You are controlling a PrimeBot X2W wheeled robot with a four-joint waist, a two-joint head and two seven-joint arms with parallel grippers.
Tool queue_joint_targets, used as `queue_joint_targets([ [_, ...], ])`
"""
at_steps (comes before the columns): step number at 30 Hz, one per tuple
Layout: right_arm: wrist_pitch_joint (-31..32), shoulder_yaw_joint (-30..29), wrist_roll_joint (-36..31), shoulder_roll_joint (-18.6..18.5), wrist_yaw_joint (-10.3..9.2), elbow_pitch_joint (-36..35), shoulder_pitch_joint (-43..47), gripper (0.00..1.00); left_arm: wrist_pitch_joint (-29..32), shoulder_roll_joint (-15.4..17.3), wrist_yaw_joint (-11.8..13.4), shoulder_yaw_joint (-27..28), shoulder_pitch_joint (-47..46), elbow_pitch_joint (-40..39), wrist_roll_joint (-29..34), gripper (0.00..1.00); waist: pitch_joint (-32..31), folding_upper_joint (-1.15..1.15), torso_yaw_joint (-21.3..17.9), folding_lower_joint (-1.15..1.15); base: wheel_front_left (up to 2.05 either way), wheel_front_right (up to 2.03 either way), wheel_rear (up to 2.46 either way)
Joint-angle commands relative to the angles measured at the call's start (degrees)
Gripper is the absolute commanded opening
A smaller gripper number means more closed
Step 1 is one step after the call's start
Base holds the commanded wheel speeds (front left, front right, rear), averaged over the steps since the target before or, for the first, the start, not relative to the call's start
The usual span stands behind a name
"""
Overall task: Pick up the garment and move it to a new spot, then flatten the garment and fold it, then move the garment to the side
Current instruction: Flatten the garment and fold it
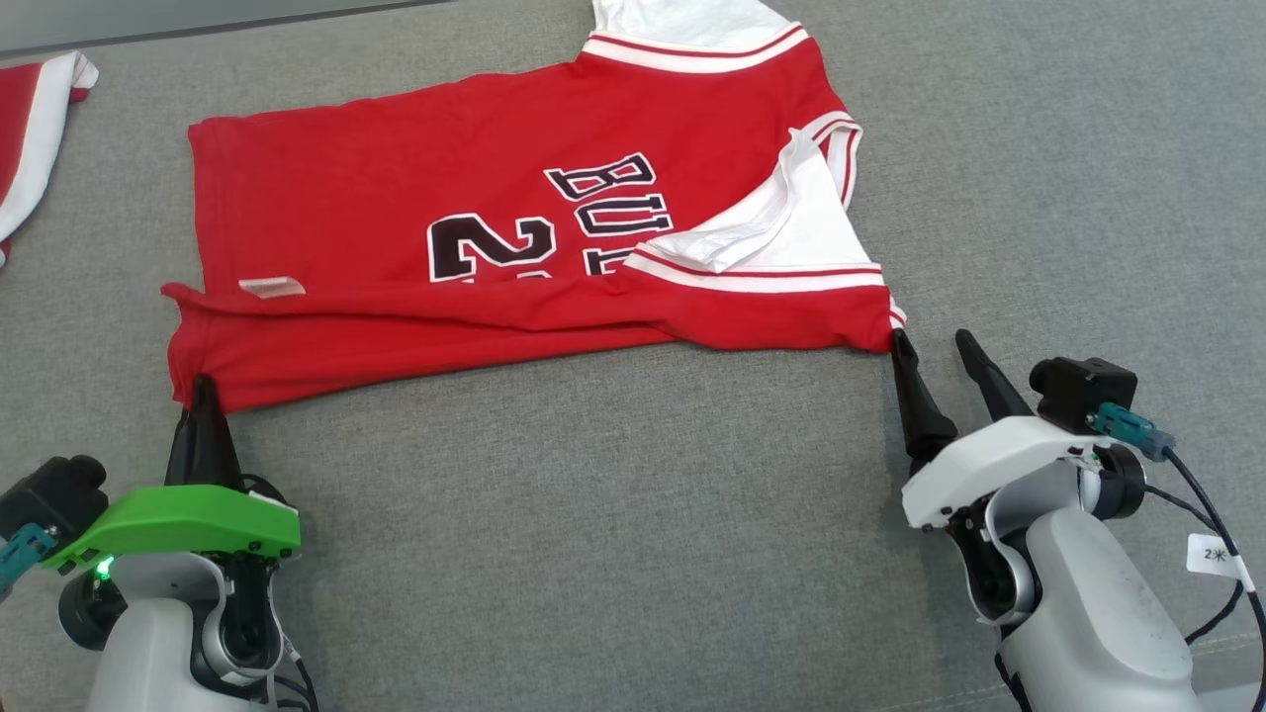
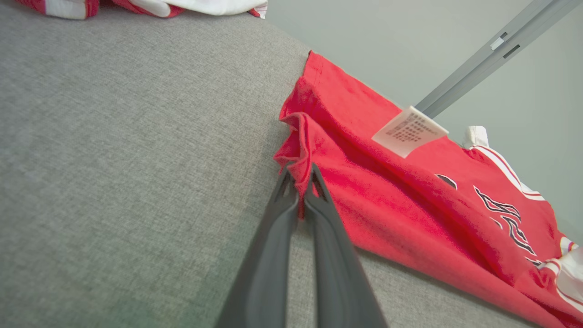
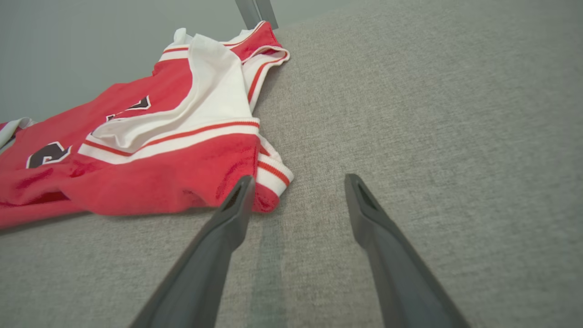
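Note:
The garment (image 1: pixel 415 208) is a red jersey with white trim and dark lettering, lying on the grey cloth surface (image 1: pixel 633 514) with its near long edge folded over. My left gripper (image 1: pixel 205 388) is shut on the garment's near left corner; the left wrist view shows red cloth (image 2: pixel 410 218) pinched between the closed fingers (image 2: pixel 298 175). My right gripper (image 1: pixel 935 344) stands open at the garment's near right corner. In the right wrist view its left finger (image 3: pixel 237 200) touches the red hem (image 3: pixel 159 182), and the other finger is over bare cloth surface.
A second red-and-white garment (image 1: pixel 35 129) lies at the far left edge of the surface, also seen at the top of the left wrist view (image 2: pixel 150 7). A white care label (image 1: pixel 272 287) sticks up near the jersey's left hem. A grey wall rail (image 2: pixel 492 50) runs behind.

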Motion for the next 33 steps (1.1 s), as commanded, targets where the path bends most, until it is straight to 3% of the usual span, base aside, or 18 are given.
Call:
queue_joint_targets([
  [1,0.22,0.23,0.49,0.06,0.02,0.88,-1.32,1.0,-0.39,0.5,-0.01,0.28,-0.71,-0.3,0.4,0.0,0.03,0.0,0.57,0.0,0.0,0.0,0.0],
  [11,2.35,3.97,3.42,0.29,0.02,11.4,-6.24,1.0,-0.92,0.12,-0.52,-1.32,0.0,0.66,1.21,0.0,-0.92,0.0,2.82,0.0,0.0,0.0,0.0],
  [12,2.52,4.41,3.18,0.34,0.02,12.33,-6.56,0.79,-1.13,0.16,-0.66,-1.49,0.1,0.9,1.39,0.0,-1.13,0.0,2.93,0.0,0.0,0.0,0.0],
  [13,2.51,4.8,3.12,0.38,0.02,13.06,-6.76,0.44,-1.35,0.16,-0.89,-1.65,0.2,1.12,1.5,0.0,-1.37,0.0,2.99,0.0,0.0,0.0,0.0],
  [15,2.27,5.1,3.23,0.39,0.02,14.04,-6.96,0.24,-1.79,0.21,-1.6,-2.0,0.45,1.32,1.47,0.0,-1.88,0.0,3.0,0.0,0.0,0.0,0.0],
  [16,1.99,5.12,2.92,0.37,0.02,14.31,-7.14,0.0,-2.11,0.28,-1.94,-2.12,0.66,1.43,1.54,0.0,-2.18,0.0,2.97,0.0,0.0,0.0,0.0],
  [24,2.38,3.56,6.51,-0.81,0.0,10.53,-5.2,0.0,-2.9,0.07,-4.14,-3.42,3.11,-0.01,1.04,0.0,-4.83,0.0,2.39,0.0,0.0,0.0,0.0],
  [33,10.73,1.69,14.61,-5.43,0.0,-7.52,8.29,0.0,-0.61,0.45,-4.91,-4.3,13.56,-5.43,-0.68,0.0,-7.7,0.0,2.37,0.0,0.0,0.0,0.0],
])
